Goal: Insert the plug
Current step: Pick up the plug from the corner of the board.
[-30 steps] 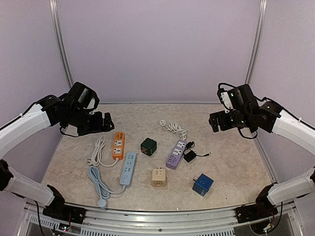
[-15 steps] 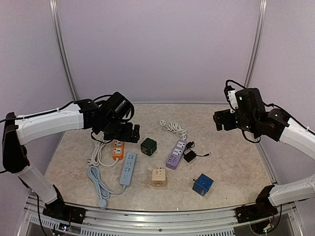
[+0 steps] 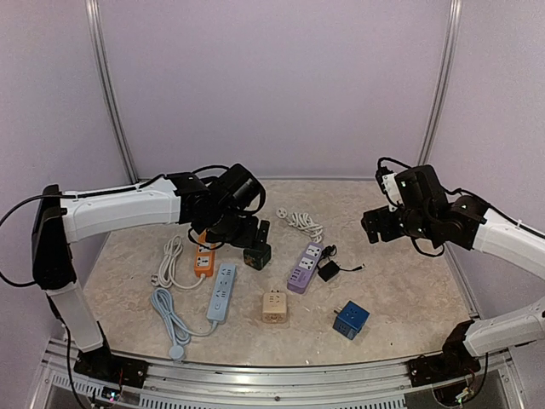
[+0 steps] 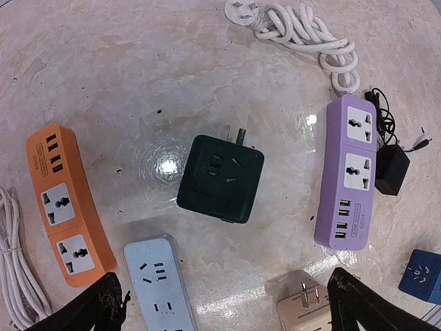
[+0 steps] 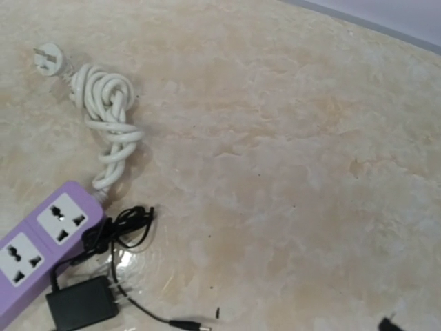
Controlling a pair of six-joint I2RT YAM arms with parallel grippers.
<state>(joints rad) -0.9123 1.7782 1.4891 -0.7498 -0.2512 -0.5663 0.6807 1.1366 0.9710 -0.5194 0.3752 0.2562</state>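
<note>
Left gripper is up over mid-bench, looking down at an angle on the dark green cube adapter. Its jaws are spread wide with nothing in them, and the fingers show only at the bottom corners of the left wrist view. The green cube sits socket face up, two prongs poking out of its far side, plugged into nothing. It lies between the orange power strip on the left and the purple power strip on the right, apart from both. Pale blue power strip is just on its near side, beige cube adapter near-right, blue cube adapter further right. The purple strip's white cord is bundled at the strip's far end, and the white plug lies loose on the bench, in no socket. Black wall adapter is right beside the purple strip, its thin lead trailing on the bench. Right gripper hangs in the air over the right side, well apart from everything. The right wrist view shows only a dark tip in the bottom-right corner, but its jaws stand open.
</note>
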